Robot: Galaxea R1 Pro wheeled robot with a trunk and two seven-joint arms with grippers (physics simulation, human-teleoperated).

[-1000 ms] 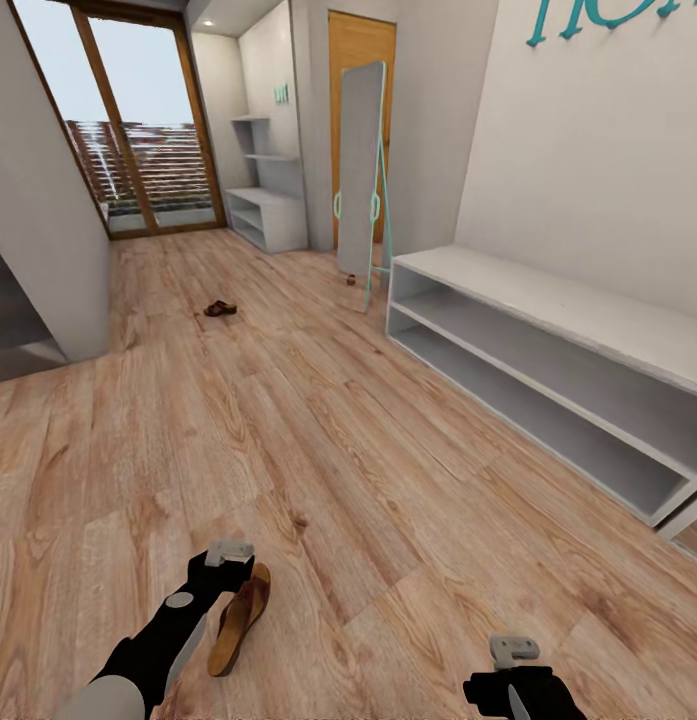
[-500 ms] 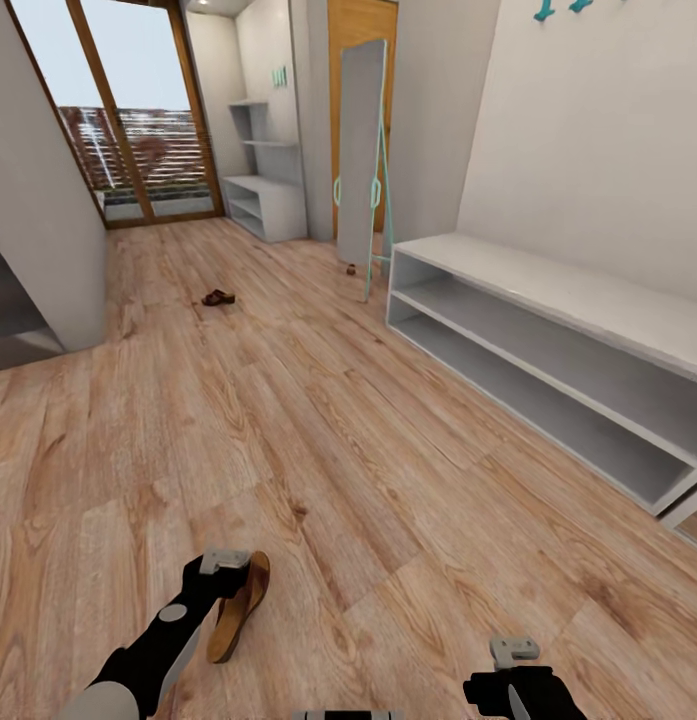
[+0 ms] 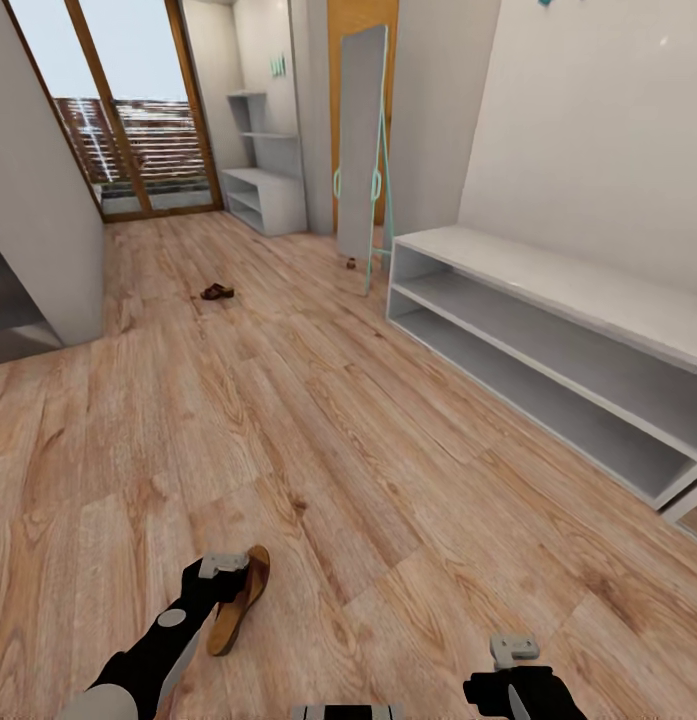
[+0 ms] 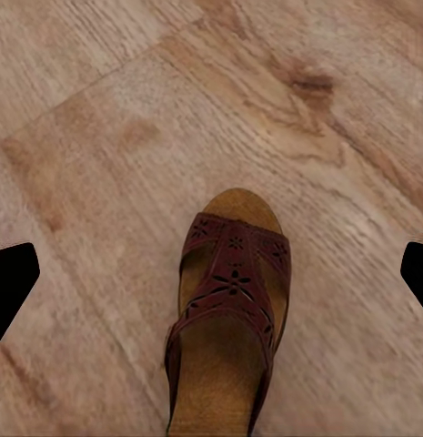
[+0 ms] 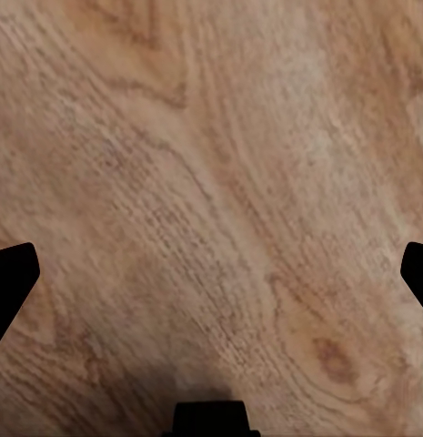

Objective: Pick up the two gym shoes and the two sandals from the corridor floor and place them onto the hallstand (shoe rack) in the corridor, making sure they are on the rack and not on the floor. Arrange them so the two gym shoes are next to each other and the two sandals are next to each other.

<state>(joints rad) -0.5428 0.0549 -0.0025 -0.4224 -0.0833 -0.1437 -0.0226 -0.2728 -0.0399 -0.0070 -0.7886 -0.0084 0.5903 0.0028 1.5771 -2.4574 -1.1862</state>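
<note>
One dark brown sandal (image 3: 238, 598) lies on the corridor floor (image 3: 318, 430) close in front of me. My left gripper (image 3: 227, 578) hangs over its toe end. In the left wrist view the sandal (image 4: 227, 309) sits between the two wide-apart fingertips (image 4: 11, 278), untouched, so the left gripper (image 4: 211, 273) is open. The other sandal (image 3: 217, 292) lies far down the corridor. The hallstand (image 3: 266, 196) stands at the far end beside the glass door. My right gripper (image 3: 513, 662) is open over bare planks, as the right wrist view (image 5: 211, 273) also shows. The gym shoes are out of view.
A low white two-shelf bench (image 3: 548, 290) runs along the right wall. A standing mirror (image 3: 360, 150) with a teal frame leans past its far end, with a small brown object (image 3: 351, 263) at its foot. A grey wall corner (image 3: 48, 230) juts out at the left.
The camera has moved on and tilted down, so the whole corridor has shifted in the picture. The left gripper stays over the near sandal; the right arm has not moved.
</note>
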